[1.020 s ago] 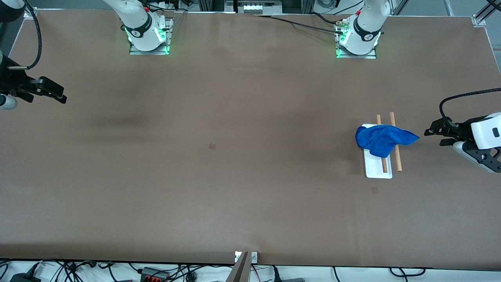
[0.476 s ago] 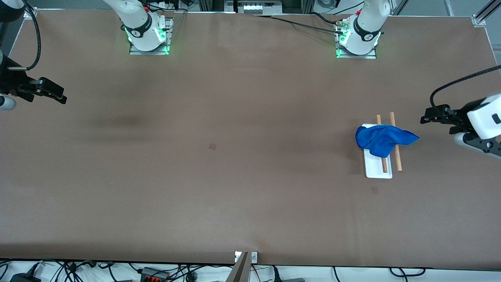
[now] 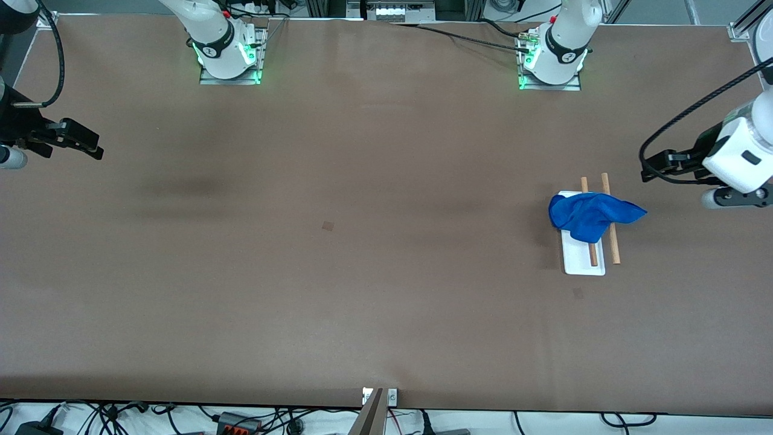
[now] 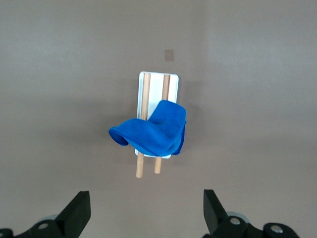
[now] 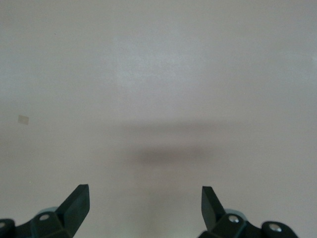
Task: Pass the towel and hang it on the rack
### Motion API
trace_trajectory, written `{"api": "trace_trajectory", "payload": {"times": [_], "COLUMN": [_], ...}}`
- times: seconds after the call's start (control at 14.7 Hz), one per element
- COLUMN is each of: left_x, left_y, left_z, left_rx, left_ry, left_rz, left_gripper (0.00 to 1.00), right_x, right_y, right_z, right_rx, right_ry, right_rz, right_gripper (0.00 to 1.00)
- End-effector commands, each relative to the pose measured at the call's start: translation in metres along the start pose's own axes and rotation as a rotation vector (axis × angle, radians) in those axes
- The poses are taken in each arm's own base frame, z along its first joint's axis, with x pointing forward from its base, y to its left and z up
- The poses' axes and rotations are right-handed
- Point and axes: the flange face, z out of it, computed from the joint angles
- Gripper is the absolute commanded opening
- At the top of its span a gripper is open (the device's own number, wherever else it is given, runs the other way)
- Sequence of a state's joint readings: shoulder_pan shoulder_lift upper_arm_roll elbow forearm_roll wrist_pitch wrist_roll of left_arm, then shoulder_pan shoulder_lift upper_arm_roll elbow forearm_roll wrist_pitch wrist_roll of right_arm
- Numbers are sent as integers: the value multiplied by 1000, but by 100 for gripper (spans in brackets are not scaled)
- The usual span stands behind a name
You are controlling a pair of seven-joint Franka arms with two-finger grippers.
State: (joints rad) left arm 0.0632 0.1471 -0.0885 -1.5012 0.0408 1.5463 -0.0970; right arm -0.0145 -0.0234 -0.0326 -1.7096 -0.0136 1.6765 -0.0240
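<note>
the brown counter (image 3: 362, 272) carries little around the rack (image 3: 583, 263) but small tape squares (image 3: 328, 226). the rack sits toward the left arm's end: flat white base, two round pale wooden rods. a soft, crumpled blue towel (image 3: 589, 215) drapes over both rods. the left tool (image 3: 647, 172) hangs over bare counter near it, fingers wide, holding nothing. the right tool (image 3: 90, 148) waits at the right arm's end, fingers wide too.

Wide brown tabletop (image 3: 374, 272) filling nearly the whole frame, matte, faintly mottled with darker smudges at middle left. Two small darker square marks (image 3: 327, 226) near centre and lower right. Tangled black cables (image 3: 241, 420) on a pale floor strip along the bottom edge. Metal framing (image 3: 386, 9) at top centre. Even, soft light.
</note>
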Motion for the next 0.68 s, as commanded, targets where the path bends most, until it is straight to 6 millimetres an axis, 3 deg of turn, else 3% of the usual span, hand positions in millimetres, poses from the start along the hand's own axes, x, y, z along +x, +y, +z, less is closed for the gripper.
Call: {"api": "trace_trajectory", "payload": {"times": [0.0,0.61], "left_x": [-4,-3], "left_y": [-12,-23], "left_z": [2,6], "left_rx": [-27,-52], "left_ry": [13,-9], "left_rz": [75,87], "left_gripper": [100,100], "right_x": [-3,-1], "right_y": [1,4], "right_z": [-8,-12], "right_rx": [4,1], "right_ry": [10,19], "right_rz": [-10,-6], "right_gripper": [100,100]}}
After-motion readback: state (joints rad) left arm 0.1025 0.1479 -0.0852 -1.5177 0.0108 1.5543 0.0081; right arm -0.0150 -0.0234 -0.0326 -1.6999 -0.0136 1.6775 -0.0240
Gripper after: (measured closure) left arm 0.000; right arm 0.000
